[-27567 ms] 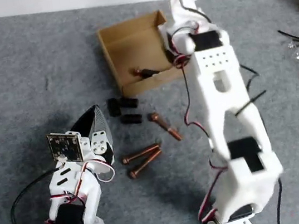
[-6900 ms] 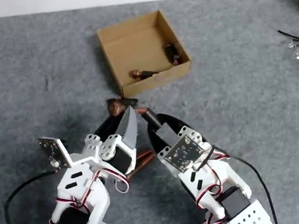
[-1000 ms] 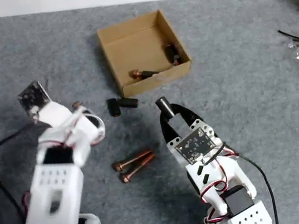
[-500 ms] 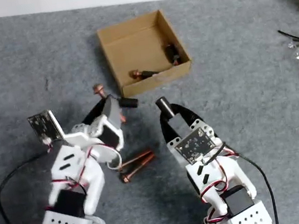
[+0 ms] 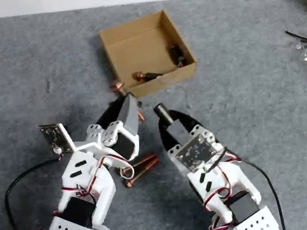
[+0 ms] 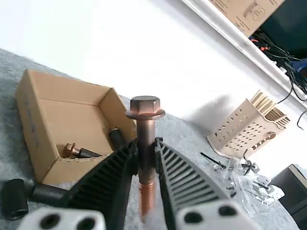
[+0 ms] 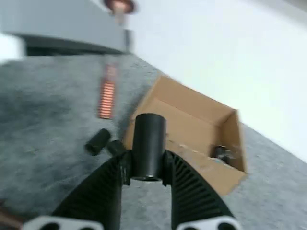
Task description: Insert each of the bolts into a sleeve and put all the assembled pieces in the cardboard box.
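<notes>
Left fingers (image 6: 109, 178) pinching bolt (image 6: 145, 136) (upright), right fingers (image 7: 102, 188) sleeve (image 7: 148, 143)

We see a grey, felt-like mat (image 5: 30, 64) covering the table. A white wall (image 6: 86, 38) stands behind it. A beige perforated rack (image 6: 242, 130) sits near the wall.

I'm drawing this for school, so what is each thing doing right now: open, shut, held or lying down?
Left claw: shut on a bolt, its head poking past the tips.
Right claw: shut on a black sleeve.
Cardboard box: open, two assembled pieces lying inside.
Loose bolts: two, lying flat on the carpet between the arms.
Loose sleeves: two, lying on the carpet near the box.
</notes>
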Available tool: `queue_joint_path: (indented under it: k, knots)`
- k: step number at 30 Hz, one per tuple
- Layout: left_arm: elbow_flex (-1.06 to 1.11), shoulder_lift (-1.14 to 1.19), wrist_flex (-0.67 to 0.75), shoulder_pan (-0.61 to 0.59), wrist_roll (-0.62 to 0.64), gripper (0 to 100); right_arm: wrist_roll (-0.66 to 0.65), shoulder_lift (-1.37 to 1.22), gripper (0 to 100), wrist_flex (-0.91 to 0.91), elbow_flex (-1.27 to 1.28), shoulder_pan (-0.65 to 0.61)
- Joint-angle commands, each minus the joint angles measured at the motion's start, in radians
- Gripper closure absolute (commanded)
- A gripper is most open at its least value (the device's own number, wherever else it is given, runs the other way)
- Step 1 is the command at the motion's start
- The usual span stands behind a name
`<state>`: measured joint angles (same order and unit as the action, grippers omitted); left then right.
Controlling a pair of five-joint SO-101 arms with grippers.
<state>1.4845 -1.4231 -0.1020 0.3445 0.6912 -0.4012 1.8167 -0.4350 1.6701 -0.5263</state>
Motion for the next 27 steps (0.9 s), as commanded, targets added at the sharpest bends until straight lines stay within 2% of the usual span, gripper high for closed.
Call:
queue_joint_path:
  k: [1,12,18,27]
  knots:
    - [-0.013,-0.024,0.029,0.012,0.060,100,0.006,0.021,99.5,-0.010,0.104,-0.038]
    - [-0.013,-0.024,0.029,0.013,0.074,100,0.006,0.015,99.5,-0.013,0.104,-0.074]
    - [-0.008,-0.024,0.133,0.018,0.074,100,0.006,0.019,99.5,-0.030,0.104,-0.071]
    - [0.001,-0.025,0.101,0.084,0.074,100,-0.035,0.021,99.5,-0.028,0.104,-0.070]
